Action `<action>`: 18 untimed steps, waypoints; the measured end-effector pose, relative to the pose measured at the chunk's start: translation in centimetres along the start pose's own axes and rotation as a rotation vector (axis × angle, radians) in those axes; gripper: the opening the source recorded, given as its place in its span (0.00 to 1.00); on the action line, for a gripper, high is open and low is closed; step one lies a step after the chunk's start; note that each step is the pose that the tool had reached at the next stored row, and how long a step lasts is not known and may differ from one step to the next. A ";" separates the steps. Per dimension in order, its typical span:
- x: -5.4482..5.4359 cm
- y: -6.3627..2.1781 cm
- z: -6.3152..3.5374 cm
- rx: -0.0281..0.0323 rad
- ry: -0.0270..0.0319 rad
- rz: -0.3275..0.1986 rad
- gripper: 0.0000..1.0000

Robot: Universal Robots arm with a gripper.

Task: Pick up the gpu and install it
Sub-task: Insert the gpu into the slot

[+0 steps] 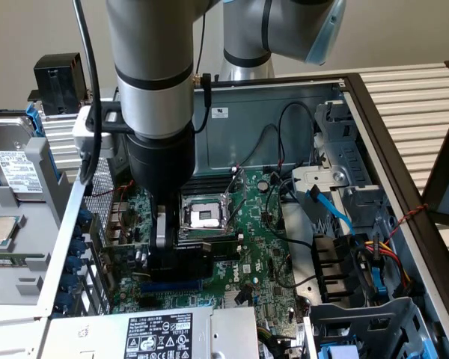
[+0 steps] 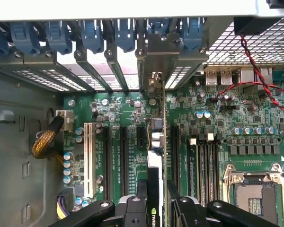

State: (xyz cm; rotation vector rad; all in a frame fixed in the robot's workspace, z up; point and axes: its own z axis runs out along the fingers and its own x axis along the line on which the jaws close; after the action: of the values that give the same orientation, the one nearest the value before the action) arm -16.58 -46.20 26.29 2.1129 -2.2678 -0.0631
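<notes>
The gpu [image 1: 185,259] is a black-shrouded card with a green board edge. It stands upright over the motherboard [image 1: 269,239] inside the open computer case. My gripper [image 1: 167,238] is shut on its top edge. In the wrist view the gpu [image 2: 156,142] appears edge-on between my fingers [image 2: 132,210], in line with a long expansion slot. Its silver bracket [image 2: 157,56] sits against the rear slot opening. Whether the card is fully down in the slot, I cannot tell.
The CPU socket [image 1: 206,217] lies just beyond the card. Blue slot latches [image 2: 92,35] line the rear wall. A power supply [image 1: 172,329] sits at the near edge, and a drive cage with cables [image 1: 359,254] at the exterior view's right. A hard drive [image 1: 11,168] rests outside the case.
</notes>
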 end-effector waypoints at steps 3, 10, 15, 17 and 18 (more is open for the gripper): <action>0.0 0.00 0.05 -0.0001 0.0001 0.000 0.27; 0.0 -0.01 0.18 0.0000 0.0000 0.000 0.27; 0.0 -0.01 0.18 0.0000 0.0000 0.000 0.27; 0.0 -0.01 0.18 0.0001 0.0000 0.000 0.27; -0.1 -0.01 0.19 0.0001 0.0000 0.000 0.27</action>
State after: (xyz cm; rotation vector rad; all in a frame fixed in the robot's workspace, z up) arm -16.58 -46.15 26.10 2.1130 -2.2678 -0.0630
